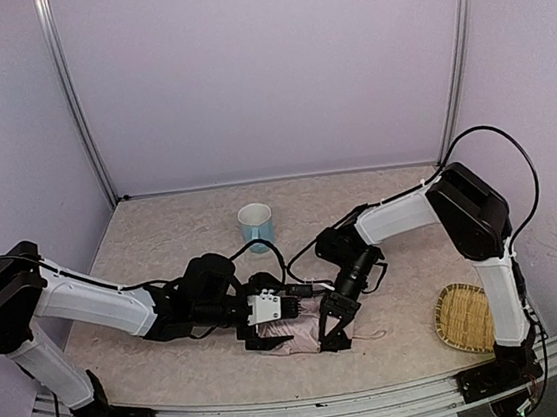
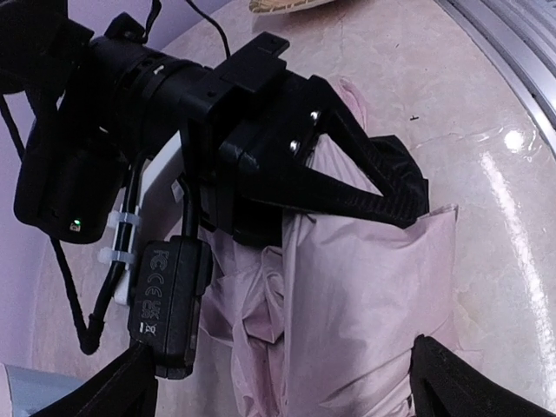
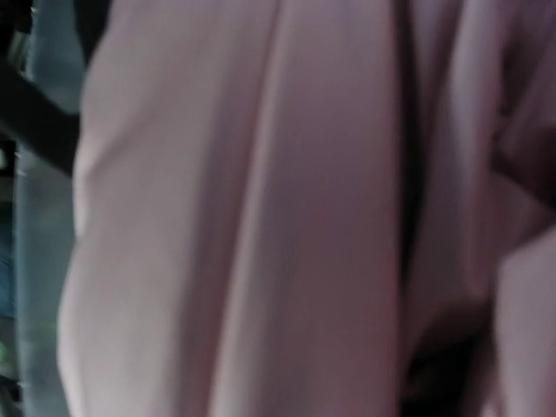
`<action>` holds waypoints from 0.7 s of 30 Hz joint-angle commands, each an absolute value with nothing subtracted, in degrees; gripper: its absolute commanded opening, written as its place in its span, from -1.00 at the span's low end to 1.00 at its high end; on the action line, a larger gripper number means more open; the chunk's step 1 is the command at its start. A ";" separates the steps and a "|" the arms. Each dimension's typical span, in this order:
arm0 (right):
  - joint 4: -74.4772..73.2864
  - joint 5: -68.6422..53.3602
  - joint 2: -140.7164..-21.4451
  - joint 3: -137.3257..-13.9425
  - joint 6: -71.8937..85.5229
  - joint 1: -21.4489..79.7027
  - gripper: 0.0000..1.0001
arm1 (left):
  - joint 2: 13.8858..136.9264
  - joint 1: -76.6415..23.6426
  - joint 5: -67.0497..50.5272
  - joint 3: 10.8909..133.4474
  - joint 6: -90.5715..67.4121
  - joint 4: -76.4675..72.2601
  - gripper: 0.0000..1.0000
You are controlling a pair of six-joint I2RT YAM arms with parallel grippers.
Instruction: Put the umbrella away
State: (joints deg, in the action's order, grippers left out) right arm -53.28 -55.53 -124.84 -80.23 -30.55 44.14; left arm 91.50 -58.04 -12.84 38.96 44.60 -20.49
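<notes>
Top external view: pale pink folding umbrella [image 1: 301, 335] lies collapsed on the beige table [image 1: 162, 242], front centre, between the two grippers.
Umbrella state: folded down, fabric loose and crumpled, lying flat; pink cloth shows in the left wrist view next to the right arm's finger.
Left gripper [image 1: 265, 333]: at the umbrella's left end, low over the table, jaws spread wide.
Left fingers [image 2: 460, 382]: one on each side of the pink bundle, fabric between them, not clamped; touching or not, cannot tell.
Right gripper [image 1: 335, 331]: on the umbrella's right part, pointing down, jaws pinching the fabric bundle.
Right finger [image 2: 365, 195]: black, lies slanted across the pink cloth in the left wrist view.
Right wrist view: filled with blurred pink folds, very close; own fingers cannot be made out.
Cup [image 1: 255, 223]: light blue, upright, behind the umbrella, well apart from it.
Woven tray [image 1: 464, 316]: bamboo, round, right of the umbrella, near the right arm's base, apart from the umbrella.
</notes>
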 commanded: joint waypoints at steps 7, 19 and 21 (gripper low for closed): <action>-47.58 -46.31 -132.05 -82.32 -25.98 41.53 -1.00 | 97.57 -56.25 -27.04 42.95 43.82 -7.80 0.86; -45.84 -49.16 -132.64 -80.55 -25.94 40.52 -1.00 | 82.33 -59.67 -23.61 34.98 42.43 -18.38 0.81; -45.54 -49.11 -132.33 -80.50 -25.80 40.62 -1.00 | 85.52 -59.46 -20.08 35.72 44.48 -17.97 0.85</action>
